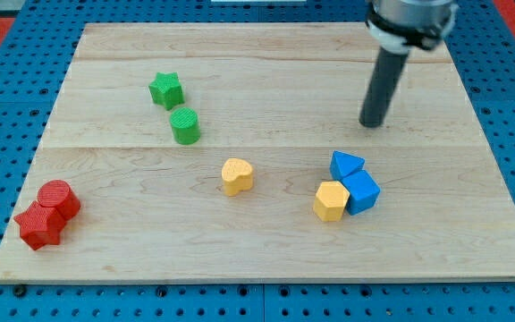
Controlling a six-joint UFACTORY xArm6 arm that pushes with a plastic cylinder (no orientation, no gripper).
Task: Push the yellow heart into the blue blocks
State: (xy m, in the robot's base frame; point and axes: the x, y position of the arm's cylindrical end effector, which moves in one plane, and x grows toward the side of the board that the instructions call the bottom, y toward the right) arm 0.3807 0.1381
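my tip point(373, 124): the lower end of a straight dark rod that comes down from the upper right of the frame; it sits on the table in the right half, above the blue blocks and apart from every block
fingers: the arm carries none, only the rod, so there is nothing to be open or closed
yellow heart point(236, 176): lies a little below the centre of the frame, alone, with bare wood all round it; well left of the blue blocks and not touching them
blue triangle point(346, 165): right of centre, the upper of the two blue blocks, pressed against the blue cube just below it
blue cube point(362, 192): lower right of the triangle, touching it and also the yellow hexagon on its left
yellow hexagon point(330, 201): at the lower left of the blue pair, touching the cube and just beside the triangle
green star point(165, 90): upper left part of the frame
green cylinder point(185, 126): just below and slightly right of the star, very close to it; whether they touch I cannot tell
red cylinder point(58, 199): lower left of the frame, near the table's edge
red star point(40, 225): directly below and left of the red cylinder, touching it
table point(266, 259): pale wooden board made of planks, lying on a blue pegboard surface
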